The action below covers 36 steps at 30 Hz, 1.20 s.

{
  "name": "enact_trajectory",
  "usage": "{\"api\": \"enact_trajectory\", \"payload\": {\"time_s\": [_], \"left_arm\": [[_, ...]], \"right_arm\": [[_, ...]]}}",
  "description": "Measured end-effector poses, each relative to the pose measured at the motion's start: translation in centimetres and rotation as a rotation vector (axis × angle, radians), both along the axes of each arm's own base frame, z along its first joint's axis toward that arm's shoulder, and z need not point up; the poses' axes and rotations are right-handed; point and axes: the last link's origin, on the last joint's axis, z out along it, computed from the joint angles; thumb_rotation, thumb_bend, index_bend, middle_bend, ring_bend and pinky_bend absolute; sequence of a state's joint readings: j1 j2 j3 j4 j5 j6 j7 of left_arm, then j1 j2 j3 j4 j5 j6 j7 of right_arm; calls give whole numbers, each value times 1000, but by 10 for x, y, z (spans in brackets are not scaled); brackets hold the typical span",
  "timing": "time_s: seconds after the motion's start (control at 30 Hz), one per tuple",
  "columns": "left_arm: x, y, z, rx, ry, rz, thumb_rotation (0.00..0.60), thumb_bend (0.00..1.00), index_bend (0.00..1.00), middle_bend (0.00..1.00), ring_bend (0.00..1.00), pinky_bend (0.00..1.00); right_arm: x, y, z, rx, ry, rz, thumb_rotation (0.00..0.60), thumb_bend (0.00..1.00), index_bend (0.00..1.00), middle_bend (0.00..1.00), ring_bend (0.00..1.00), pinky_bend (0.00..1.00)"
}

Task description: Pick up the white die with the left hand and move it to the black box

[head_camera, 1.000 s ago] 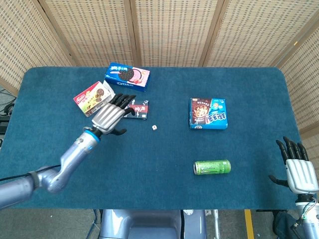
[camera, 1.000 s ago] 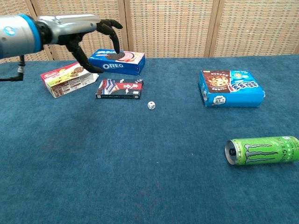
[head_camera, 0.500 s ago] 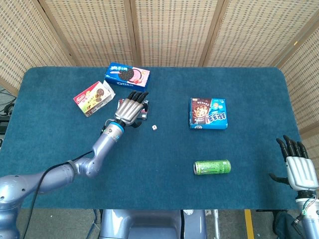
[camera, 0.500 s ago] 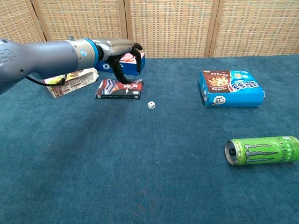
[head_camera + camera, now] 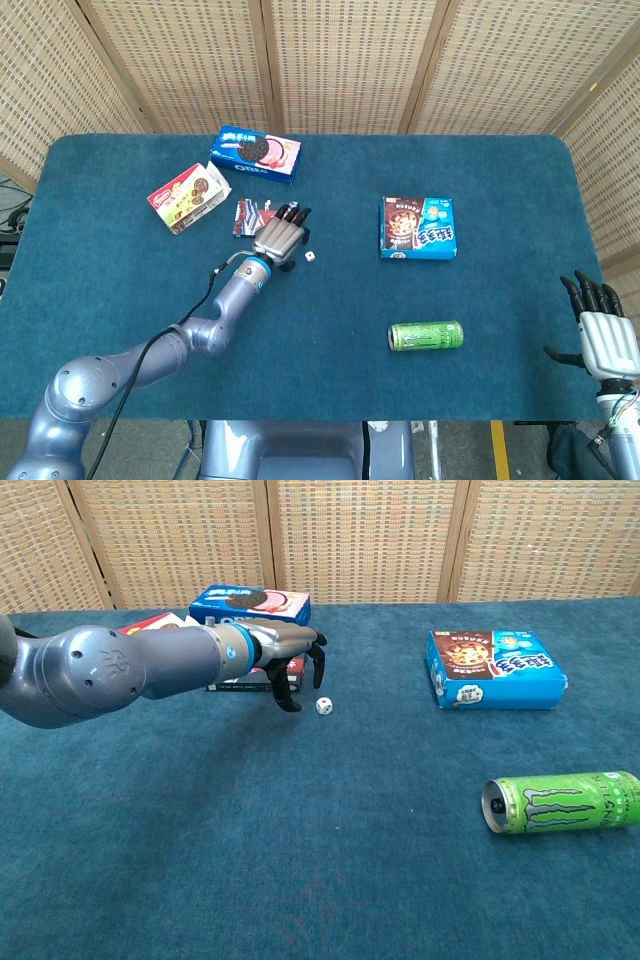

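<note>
- Blue cloth covers one surface point(image 5: 120, 300) before wicker screens.
- Four boxes lie on it: one Oreo box point(image 5: 255, 153), one red biscuit box point(image 5: 187, 196), one blue cookie box point(image 5: 417, 227), one black box point(image 5: 252, 216).
- One green can point(image 5: 426, 335) lies sideways.
- Left hand point(image 5: 280, 236), fingers spread and empty, hovers beside one white die point(image 5: 311, 258); right hand point(image 5: 604, 335) rests loose, empty.

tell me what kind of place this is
Probably a robot lab or demo setup: a table with blue cloth, woven screens behind it, and snack boxes like the Oreo box laid out.
</note>
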State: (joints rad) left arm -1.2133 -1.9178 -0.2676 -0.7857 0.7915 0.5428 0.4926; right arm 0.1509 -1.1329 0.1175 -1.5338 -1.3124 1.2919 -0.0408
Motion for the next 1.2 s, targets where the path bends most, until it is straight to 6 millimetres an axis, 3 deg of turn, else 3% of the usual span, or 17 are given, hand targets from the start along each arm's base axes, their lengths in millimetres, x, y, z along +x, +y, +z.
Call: {"api": "enact_trajectory", "payload": {"time_s": [0.57, 1.0, 1.2], "left_arm": [[15, -2, -27, 5, 8, -11, 600, 317, 391, 0, 0, 0], [17, 2, -29, 30, 21, -6, 600, 354, 520, 0, 0, 0], [16, 3, -28, 37, 14, 2, 600, 356, 527, 0, 0, 0]], "right_arm": [[-4, 0, 5, -6, -23, -8, 600, 0, 0, 0, 0, 0], [-6, -2, 5, -3, -29, -17, 600, 0, 0, 0, 0, 0], [-7, -2, 6, -4, -31, -17, 600, 0, 0, 0, 0, 0]]}}
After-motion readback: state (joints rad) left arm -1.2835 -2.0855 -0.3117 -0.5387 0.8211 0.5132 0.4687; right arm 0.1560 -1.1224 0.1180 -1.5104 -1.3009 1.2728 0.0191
